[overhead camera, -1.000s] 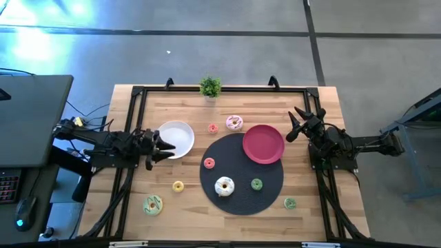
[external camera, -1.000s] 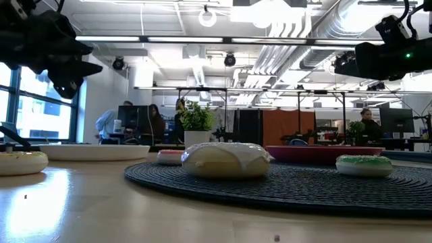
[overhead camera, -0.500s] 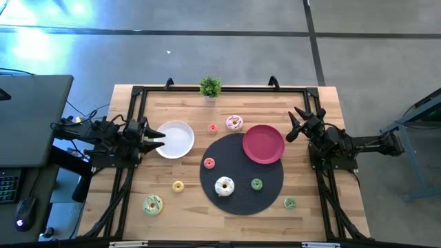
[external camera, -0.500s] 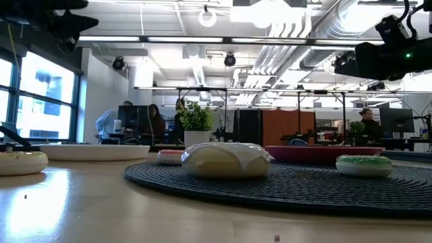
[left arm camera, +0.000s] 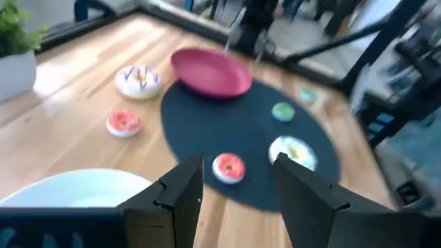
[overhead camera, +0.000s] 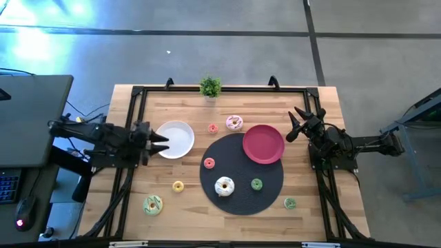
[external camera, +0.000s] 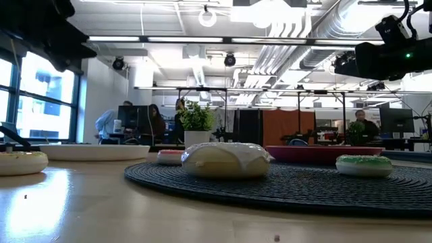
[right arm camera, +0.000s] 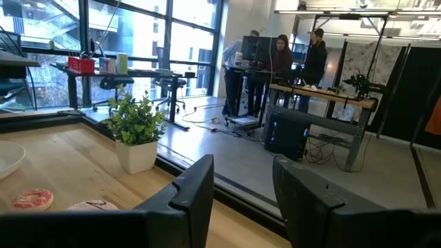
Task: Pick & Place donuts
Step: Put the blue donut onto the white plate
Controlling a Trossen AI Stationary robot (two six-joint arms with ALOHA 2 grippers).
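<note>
Several small donuts lie flat on the table. A white one, an orange-red one and a green one rest on the dark round mat. A pink-white one and a small red one lie beyond the mat. A yellow one and two green ones lie near the front. My left gripper hangs open above the left rim of the white plate, holding nothing. My right gripper waits open at the right edge.
A pink-red plate overlaps the mat's far right part. A small potted plant stands at the far edge. A black frame runs along the table's edges. People work at desks in the room behind.
My left gripper has risen above the white plate's left rim and tipped up toward level, drawing back a little toward the table's left edge. Its fingers stay open and hold nothing. The donuts and plates have not moved.
</note>
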